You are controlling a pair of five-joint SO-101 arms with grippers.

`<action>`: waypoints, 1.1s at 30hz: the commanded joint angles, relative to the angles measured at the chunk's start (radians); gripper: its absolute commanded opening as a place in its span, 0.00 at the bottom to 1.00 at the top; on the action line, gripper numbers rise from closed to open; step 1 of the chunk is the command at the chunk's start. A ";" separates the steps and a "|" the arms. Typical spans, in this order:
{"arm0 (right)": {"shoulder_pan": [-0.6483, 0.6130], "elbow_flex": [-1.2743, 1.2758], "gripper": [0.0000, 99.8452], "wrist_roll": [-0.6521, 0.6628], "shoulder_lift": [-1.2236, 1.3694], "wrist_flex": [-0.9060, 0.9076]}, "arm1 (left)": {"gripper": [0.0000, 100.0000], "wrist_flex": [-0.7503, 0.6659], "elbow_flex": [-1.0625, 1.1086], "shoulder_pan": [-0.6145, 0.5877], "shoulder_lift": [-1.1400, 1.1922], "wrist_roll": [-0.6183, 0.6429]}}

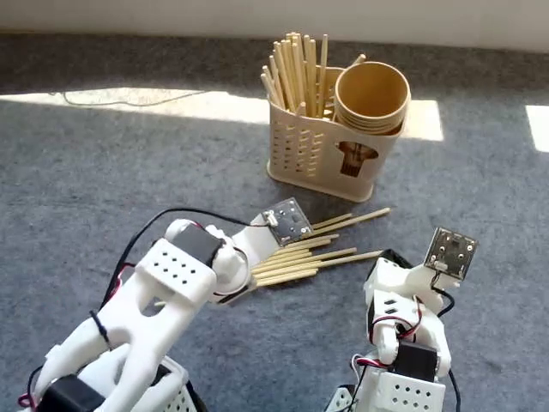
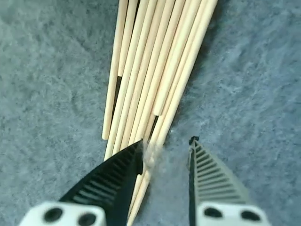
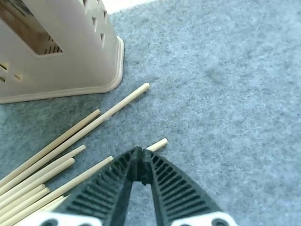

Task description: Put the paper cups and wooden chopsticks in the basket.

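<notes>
You are well into the job: the paper cups [image 1: 371, 94] sit nested in one compartment of the basket [image 1: 322, 159], and a thick bunch of upright chopsticks [image 1: 296, 73] fills the compartment beside them. No cup lies out on the floor, so that half looks finished to me. What is left is the loose chopsticks [image 1: 322, 253], a fan of sticks lying flat on the grey carpet [image 1: 103, 189] just in front of the basket, between your two arms. Your left claw [image 2: 164, 150] is down at one end of that fan, its jaws parted to a moderate gap and holding nothing. Its dark finger [image 2: 117, 183] sits over the ends of a few sticks while the other is over bare carpet beside the bundle, so most of the fan lies outside the gap. Your right claw [image 3: 141, 165] hangs low at the fan's other end with its tips pressed together and empty, and one stick's end pokes out just beyond them. Nothing stands between the sticks and the basket. The trouble I expect is the sticks lying flush on the carpet pile, and a chopstick compartment that is already crowded. A thin cable [image 1: 94, 96] crosses a sunlit strip [image 1: 197, 105] well behind the basket, out of your way.
</notes>
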 commanded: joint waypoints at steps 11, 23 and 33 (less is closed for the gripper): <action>0.015 0.120 0.01 -0.005 -0.007 0.004 | 0.16 -0.252 -0.041 0.036 0.331 0.000; 0.015 0.120 0.01 -0.005 -0.007 0.004 | 0.03 -0.250 -0.041 0.038 0.332 -0.003; 0.015 0.120 0.01 -0.005 -0.007 0.004 | 0.01 -0.077 -0.087 0.038 0.168 -0.002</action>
